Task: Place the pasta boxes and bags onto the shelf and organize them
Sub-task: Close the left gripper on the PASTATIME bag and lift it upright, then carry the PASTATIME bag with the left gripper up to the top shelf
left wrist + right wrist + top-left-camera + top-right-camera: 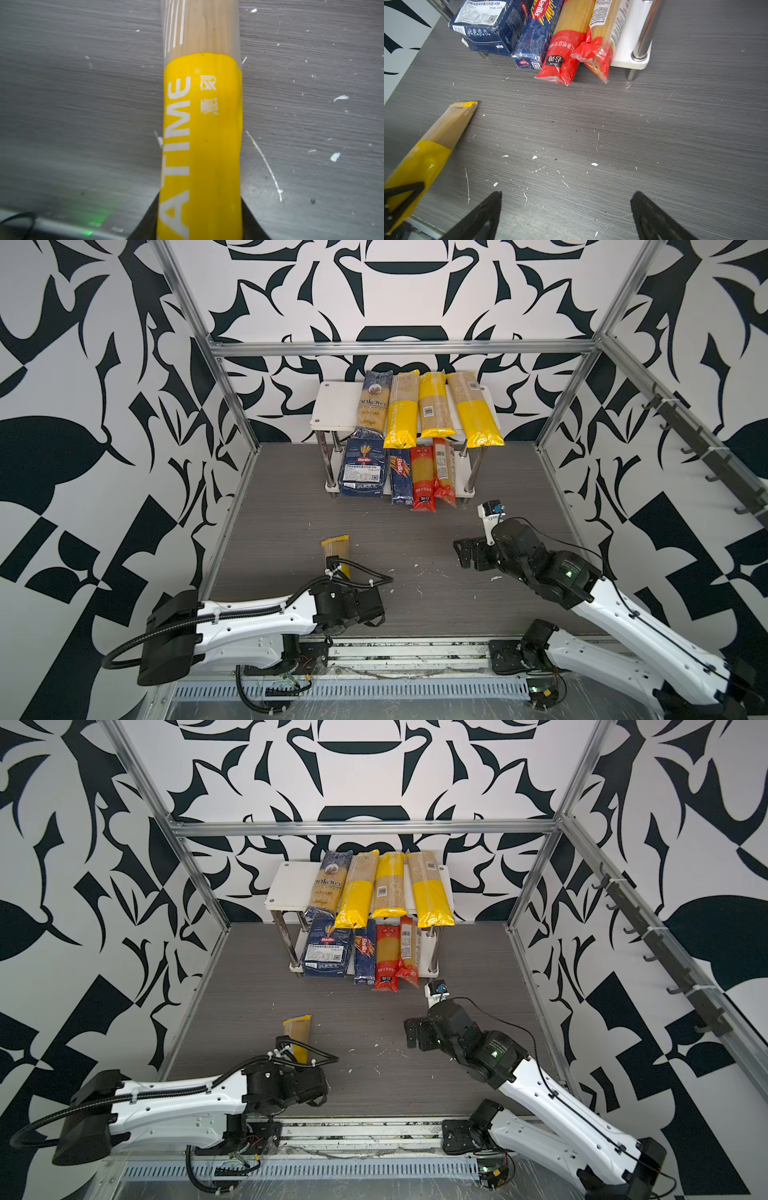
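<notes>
- While the yellow PASTATIME bag is pinched at its yellow half by the left pincer, its clear end is pointed toward the shelf, well apart from it, over the grey worktop.
- The right pincer is spread wide over the worktop.
- Three yellow bags and the ankara bag are laid on the top board.
- Both Barilla boxes and two red bags are seen on the lower board.

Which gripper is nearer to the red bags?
Right. The right gripper, open, sits in front of the red bags; the left gripper, shut on a yellow bag, is farther away.
</notes>
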`<state>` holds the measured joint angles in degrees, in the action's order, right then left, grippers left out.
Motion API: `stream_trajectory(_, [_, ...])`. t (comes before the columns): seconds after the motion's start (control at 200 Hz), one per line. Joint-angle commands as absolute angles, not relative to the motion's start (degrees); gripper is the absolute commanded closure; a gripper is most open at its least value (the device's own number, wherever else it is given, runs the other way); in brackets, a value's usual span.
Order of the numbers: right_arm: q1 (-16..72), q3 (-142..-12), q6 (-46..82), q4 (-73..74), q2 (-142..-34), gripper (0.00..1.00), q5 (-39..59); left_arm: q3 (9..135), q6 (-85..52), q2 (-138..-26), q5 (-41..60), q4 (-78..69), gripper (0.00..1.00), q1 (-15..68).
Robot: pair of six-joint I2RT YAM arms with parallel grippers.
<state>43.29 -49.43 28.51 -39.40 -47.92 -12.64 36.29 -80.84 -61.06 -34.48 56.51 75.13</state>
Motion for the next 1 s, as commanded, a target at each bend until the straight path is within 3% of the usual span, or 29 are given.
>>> stream_trajectory(0.0, [43.51, -51.50, 27.95, -37.77, -48.67, 0.00, -12.74, 40.82, -82.08, -57.68, -40.37, 67.38, 1.00, 74.82])
stream_trajectory(0.735, [43.53, -54.27, 26.54, -36.41, -51.48, 0.00, -11.94, 58.71, -80.43, -46.39, -47.98, 89.14, 1.00, 74.80])
stream_trajectory(0.995, [43.51, -55.45, 25.20, -35.86, -53.30, 0.00, -11.93, 68.61, -78.29, -48.57, -52.13, 96.14, 1.00, 74.80])
